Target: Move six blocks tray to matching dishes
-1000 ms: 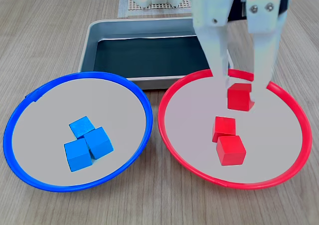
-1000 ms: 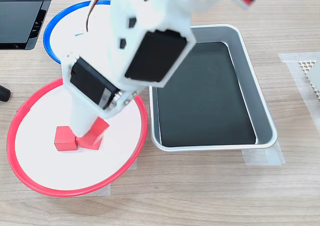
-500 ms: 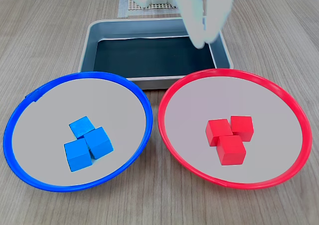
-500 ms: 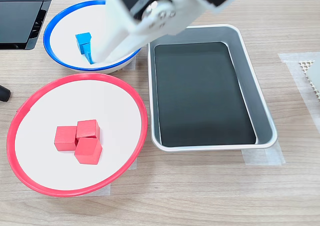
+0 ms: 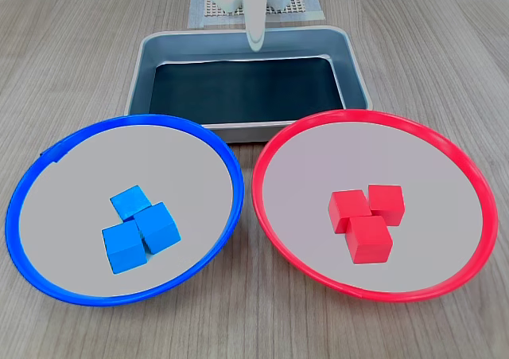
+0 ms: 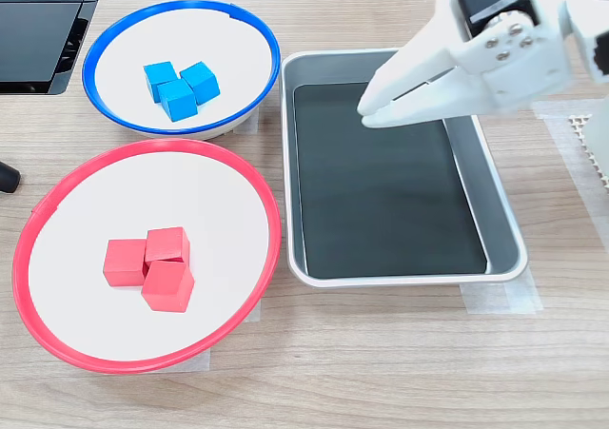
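Swinging back over the tray (image 6: 501, 227), my pincer (image 6: 368, 112) hangs empty, nearly shut. Three red blocks (image 5: 363, 218) sit in the red dish (image 5: 274, 220), three blue blocks (image 5: 141, 229) in the blue dish (image 5: 225, 156); nothing left.

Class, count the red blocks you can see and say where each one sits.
3, all clustered in the red-rimmed dish: one at the left, one at the right, one nearest the camera. None look hidden.

Brushed silver metal tray (image 6: 500, 222) showing a matt black floor, matt red blocks (image 5: 364, 216) and blue blocks (image 5: 140, 228) lying in smooth dishes (image 5: 262, 216) with glossy plastic-looking rims, smooth white plastic fingers (image 6: 404, 72) hanging over a pale wood-grain counter (image 5: 71, 64).
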### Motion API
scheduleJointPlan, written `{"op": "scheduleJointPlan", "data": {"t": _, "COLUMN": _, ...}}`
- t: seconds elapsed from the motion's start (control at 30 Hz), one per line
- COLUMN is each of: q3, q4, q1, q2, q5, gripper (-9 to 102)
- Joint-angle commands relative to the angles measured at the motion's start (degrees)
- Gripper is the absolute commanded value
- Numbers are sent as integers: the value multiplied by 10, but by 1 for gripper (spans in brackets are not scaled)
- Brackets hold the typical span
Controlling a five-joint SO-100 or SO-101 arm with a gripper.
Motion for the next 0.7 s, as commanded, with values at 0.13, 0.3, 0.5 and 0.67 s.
{"op": "scheduleJointPlan", "data": {"t": 0.13, "q3": 35, "q4": 126, "q1": 18, "q2": 159, "q5": 16, "gripper": 0}}
{"op": "scheduleJointPlan", "data": {"t": 0.3, "q3": 35, "q4": 178, "q1": 32, "q2": 200, "q5": 22, "gripper": 0}}
{"op": "scheduleJointPlan", "data": {"t": 0.5, "q3": 35, "q4": 178, "q1": 35, "q2": 200, "q5": 26, "gripper": 0}}
{"op": "scheduleJointPlan", "data": {"t": 0.67, "q3": 35, "q4": 178, "q1": 35, "q2": 200, "q5": 26, "gripper": 0}}
